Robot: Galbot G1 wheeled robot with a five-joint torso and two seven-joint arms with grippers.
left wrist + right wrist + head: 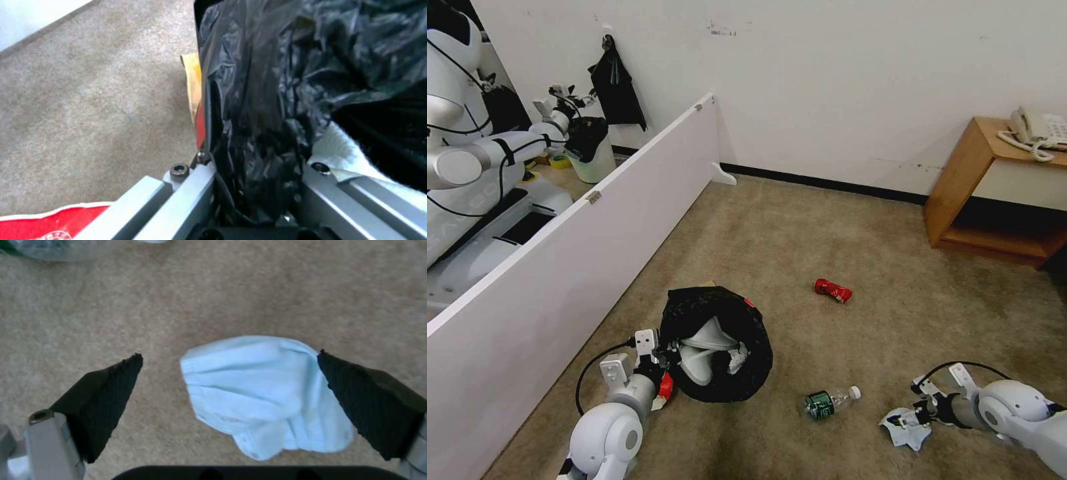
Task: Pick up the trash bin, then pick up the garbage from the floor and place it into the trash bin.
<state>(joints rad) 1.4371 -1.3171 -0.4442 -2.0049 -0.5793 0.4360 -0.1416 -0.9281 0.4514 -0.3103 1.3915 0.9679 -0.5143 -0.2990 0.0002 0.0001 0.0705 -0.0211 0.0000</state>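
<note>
Item 1, the trash bin (720, 347): you had it on the carpet (840, 240) beside the white partition (560, 267), its black liner (267, 100) crumpled over the rim, white slippers (704, 353) lying inside. Your left gripper (662, 360) was clamped on the bin's rim through the liner, one finger on each side of the wall.

Item 2, the light blue cloth (262, 393): it lay flat on the carpet between the spread black pads (102, 400) of your right gripper (908, 421), which stood wide open, holding nothing.

Item 3, the clear bottle (830, 402): green-labelled, on its side between bin and cloth.

Item 4, the red can (832, 290): crushed, farther out on the carpet.
</note>
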